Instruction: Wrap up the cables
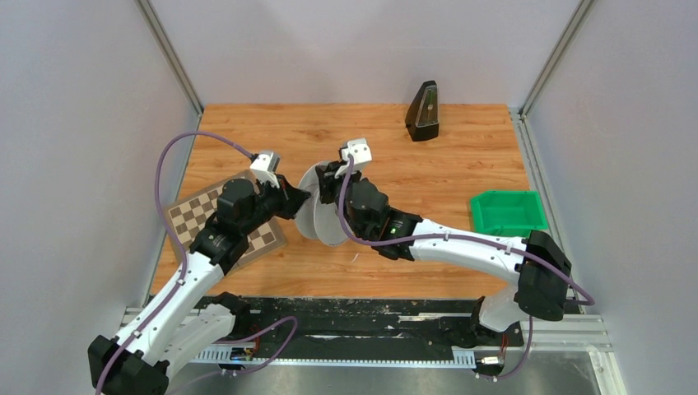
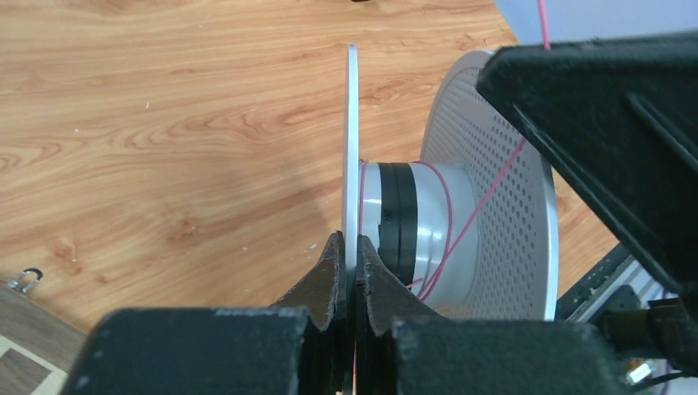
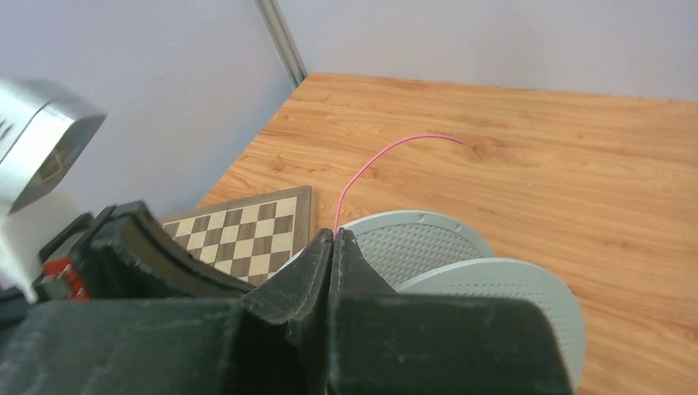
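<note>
A grey spool (image 1: 317,216) with two perforated flanges is held on edge above the table's middle. My left gripper (image 2: 351,247) is shut on the thin rim of its near flange (image 2: 351,148). A thin pink cable (image 2: 449,216) loops a few turns round the spool's hub (image 2: 416,222). My right gripper (image 3: 334,236) is shut on the pink cable (image 3: 374,160), whose free end curves up and away over the table. The spool's flanges (image 3: 461,263) lie just below the right gripper. In the top view both grippers meet at the spool, the left (image 1: 298,200) and the right (image 1: 328,183).
A checkerboard (image 1: 216,216) lies under the left arm. A black wedge-shaped stand (image 1: 423,111) is at the back. A green bin (image 1: 508,211) sits at the right edge. A small metal ring (image 2: 26,280) lies on the wood by the board.
</note>
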Available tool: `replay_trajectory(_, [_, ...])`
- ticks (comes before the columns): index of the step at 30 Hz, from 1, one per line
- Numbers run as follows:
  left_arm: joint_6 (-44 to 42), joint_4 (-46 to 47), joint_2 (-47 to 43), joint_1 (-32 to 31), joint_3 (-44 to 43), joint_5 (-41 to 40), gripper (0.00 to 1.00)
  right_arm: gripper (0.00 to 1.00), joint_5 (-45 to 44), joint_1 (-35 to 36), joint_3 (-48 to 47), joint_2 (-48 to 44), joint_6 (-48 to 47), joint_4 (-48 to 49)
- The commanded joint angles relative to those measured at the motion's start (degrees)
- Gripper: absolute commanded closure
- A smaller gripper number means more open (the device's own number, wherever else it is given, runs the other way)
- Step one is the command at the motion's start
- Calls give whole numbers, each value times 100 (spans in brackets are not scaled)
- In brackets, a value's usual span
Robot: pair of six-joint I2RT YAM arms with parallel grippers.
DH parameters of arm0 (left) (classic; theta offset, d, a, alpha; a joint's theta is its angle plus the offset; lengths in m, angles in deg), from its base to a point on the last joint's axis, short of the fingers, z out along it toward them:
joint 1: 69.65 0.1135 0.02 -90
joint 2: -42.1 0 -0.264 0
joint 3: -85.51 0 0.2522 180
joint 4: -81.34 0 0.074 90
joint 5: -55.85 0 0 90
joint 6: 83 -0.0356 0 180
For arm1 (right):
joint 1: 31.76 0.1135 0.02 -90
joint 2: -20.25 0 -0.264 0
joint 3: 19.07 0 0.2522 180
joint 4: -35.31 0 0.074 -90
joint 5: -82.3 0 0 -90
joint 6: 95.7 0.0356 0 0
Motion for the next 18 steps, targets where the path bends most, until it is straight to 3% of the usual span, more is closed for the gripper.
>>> replay_trajectory(1, [-521, 1080, -275, -56, 23, 40, 100, 100, -147, -133, -168, -26, 941, -727])
replay_trajectory(3, [-638, 1115, -279, -60, 32, -3, 100, 100, -157, -184, -112, -103, 1268, -945])
replay_trajectory(8, [-768, 1182, -311, -58, 46, -23, 100, 85, -142, -371, 320, -461, 1904, -1127])
replay_trajectory(18, [-982, 1026, -460, -61, 36, 386, 100, 84, 224, -713, 1004, -1167, 2316, -1294])
